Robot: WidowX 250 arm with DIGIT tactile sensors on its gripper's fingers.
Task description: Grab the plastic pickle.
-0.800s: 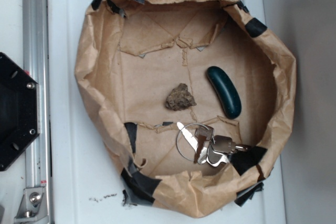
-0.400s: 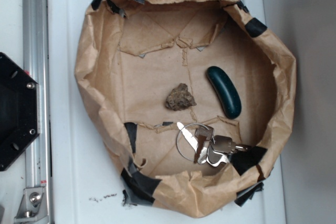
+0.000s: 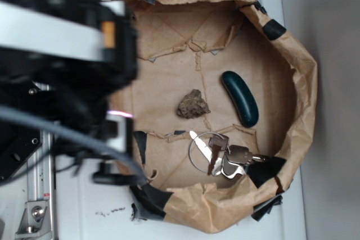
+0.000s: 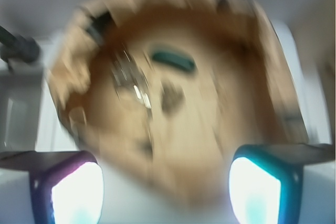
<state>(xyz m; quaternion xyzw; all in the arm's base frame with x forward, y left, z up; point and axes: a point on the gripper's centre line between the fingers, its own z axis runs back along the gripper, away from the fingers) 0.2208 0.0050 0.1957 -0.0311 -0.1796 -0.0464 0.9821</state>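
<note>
- Pickle (image 3: 240, 98), the dark green oblong, lay right of centre in the paper-lined bin (image 3: 104, 91), apart from the brown rock (image 3: 192, 104) and above the keys (image 3: 222, 155).
- The gripper (image 4: 166, 184) hung at the frame's left, fingers (image 4: 73, 190) spread wide and empty in the blurred wrist view.
- A good grab likely called for centring over the pickle, closing across its narrow width, clear of the paper wall.

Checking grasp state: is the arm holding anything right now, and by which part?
Nothing is held. In the wrist view the gripper has its jaws wide apart with only the blurred bag between them. The plastic pickle lies untouched on the bag floor.
</note>
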